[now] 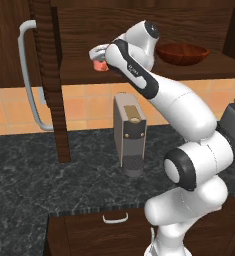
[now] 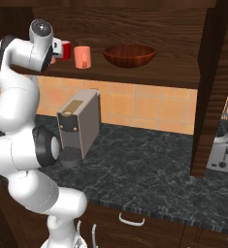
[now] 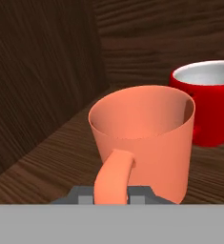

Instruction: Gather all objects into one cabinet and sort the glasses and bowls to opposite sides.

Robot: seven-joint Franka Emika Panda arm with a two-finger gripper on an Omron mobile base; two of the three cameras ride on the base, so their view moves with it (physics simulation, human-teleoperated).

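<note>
The hand [image 3: 111, 194] is clamped on the handle of a salmon-orange cup [image 3: 144, 138], the fingers pinching that loop from both sides at the bottom of the hand view. The cup stands upright on the cabinet shelf [image 3: 46, 162], close to the cabinet's left wall, or may hang just above the wood; contact cannot be told. Just behind it sits the red cup [image 3: 209, 107], apart but near. From the right base view a second salmon-orange cup [image 2: 82, 57] stands right of the red one, and the wide reddish-brown bowl [image 2: 129, 55] rests farther right on the same shelf.

To finish this placement well, I would lower the cup straight until its base sits flat, keep it clear of the red cup, then part the fingers and back out along the handle so nothing tips.

Below, the coffee machine [image 1: 129, 134] stands on the dark desk [image 1: 39, 170]. No brand, label or writing can be read anywhere except on my arm.
</note>
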